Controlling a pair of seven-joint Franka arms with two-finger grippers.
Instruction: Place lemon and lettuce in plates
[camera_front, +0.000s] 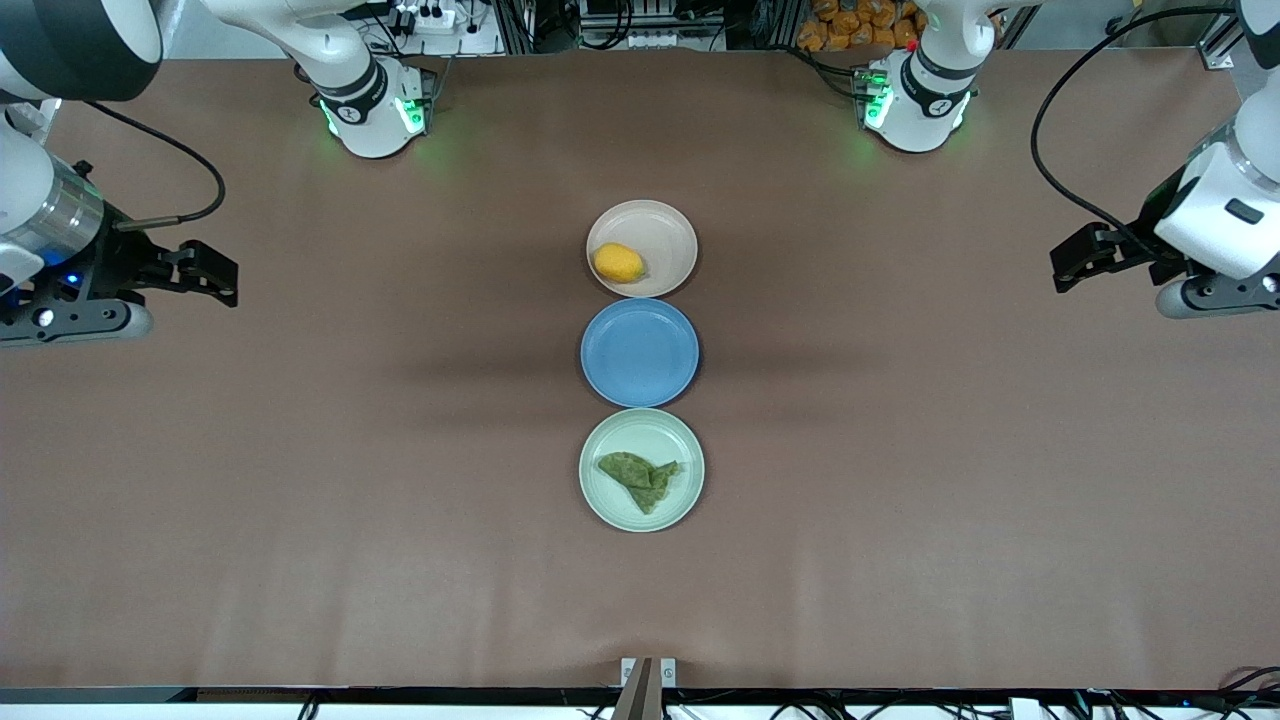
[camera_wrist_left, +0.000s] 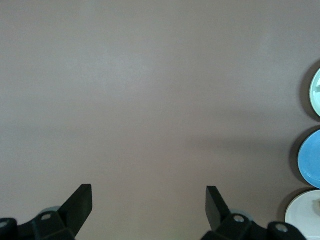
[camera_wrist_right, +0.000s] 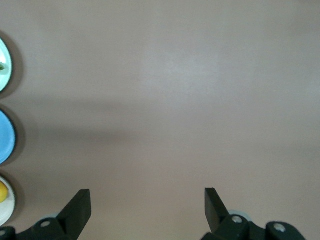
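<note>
Bench (camera_front: 300, 480): brown surface carrying three plates in one row down the middle.

Beige-pink plate (camera_front: 665, 225): farthest from the front camera; held the lemon (camera_front: 619, 263), which lay toward the right arm's side of the plate.

Blue plate (camera_front: 640, 352): between the other two, nothing on it.

Mint green plate (camera_front: 600, 495): nearest the front camera; held the lettuce (camera_front: 640, 478), a crumpled leaf lying across its middle.

Left end effector (camera_front: 1075, 258): fingers spread apart, nothing between them, over bare bench at the left arm's end, well apart from the plates.

Right end effector (camera_front: 210, 272): fingers likewise spread, holding nothing, over the right arm's end.
</note>
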